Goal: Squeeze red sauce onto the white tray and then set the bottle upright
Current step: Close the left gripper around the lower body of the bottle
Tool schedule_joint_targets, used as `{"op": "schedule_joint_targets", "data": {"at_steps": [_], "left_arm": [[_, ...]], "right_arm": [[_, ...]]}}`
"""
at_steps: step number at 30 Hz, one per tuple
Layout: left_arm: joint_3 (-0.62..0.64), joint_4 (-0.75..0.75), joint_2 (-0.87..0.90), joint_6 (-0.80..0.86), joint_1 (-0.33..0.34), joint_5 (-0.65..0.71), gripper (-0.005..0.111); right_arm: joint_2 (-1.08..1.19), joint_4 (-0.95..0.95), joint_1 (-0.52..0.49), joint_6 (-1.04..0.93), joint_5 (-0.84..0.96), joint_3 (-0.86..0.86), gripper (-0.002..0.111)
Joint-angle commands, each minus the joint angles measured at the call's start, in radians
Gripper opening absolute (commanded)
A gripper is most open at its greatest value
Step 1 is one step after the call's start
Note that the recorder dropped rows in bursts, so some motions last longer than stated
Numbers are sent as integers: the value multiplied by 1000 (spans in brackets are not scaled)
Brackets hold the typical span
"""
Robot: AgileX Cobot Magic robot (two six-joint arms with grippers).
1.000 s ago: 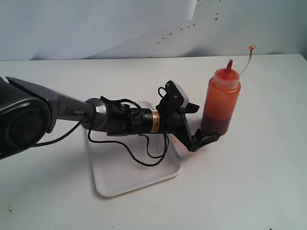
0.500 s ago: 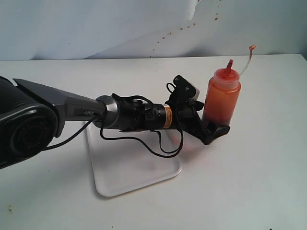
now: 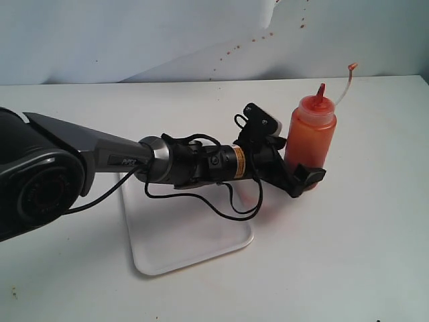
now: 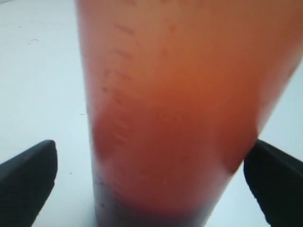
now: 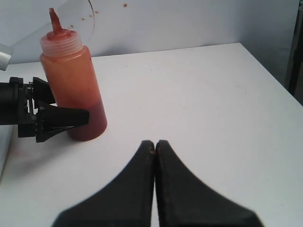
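The bottle (image 3: 310, 144), orange-red and translucent with a pointed red nozzle, stands upright on the white table to the right of the white tray (image 3: 174, 241). Its cap (image 3: 352, 66) hangs on a thin tether. My left gripper (image 3: 295, 161) is open, with one finger on each side of the bottle's lower part. In the left wrist view the bottle (image 4: 175, 118) fills the frame between the two fingers (image 4: 28, 177), with a gap showing. My right gripper (image 5: 155, 144) is shut and empty, well above the table and apart from the bottle (image 5: 73, 90). The red sauce is in view inside the bottle.
My left arm (image 3: 120, 161) and its looping cable (image 3: 221, 201) stretch across the tray. A faint pinkish smear (image 3: 258, 201) lies by the tray's right edge. Red splatters (image 3: 234, 50) dot the back wall. The table's edge (image 5: 272, 75) is close on the right.
My left gripper has moved right and risen slightly, so its open fingers now straddle the bottle's lower part. The bottle has stayed in place. The jaws' width is unchanged.
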Motion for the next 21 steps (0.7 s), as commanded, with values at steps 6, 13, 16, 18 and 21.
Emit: {"op": "schedule_joint_targets", "data": {"at_steps": [6,13,16,18,21], "left_arm": [[-3,-61,-1,61,-5,3,104],[-47,-61,58,48,-10,3,104],[-96,-61,84,28,-22,12,104],[-122,-61,96,28,-28,25,104],[-154,-61,108,28,-33,53,104]], "right_arm": [[-4,5,-1,-1,-1,4,0],[-4,5,-1,-1,-1,4,0],[-4,5,-1,-1,-1,4,0],[-4,5,-1,-1,-1,4,0],[-4,5,-1,-1,-1,4,0]]}}
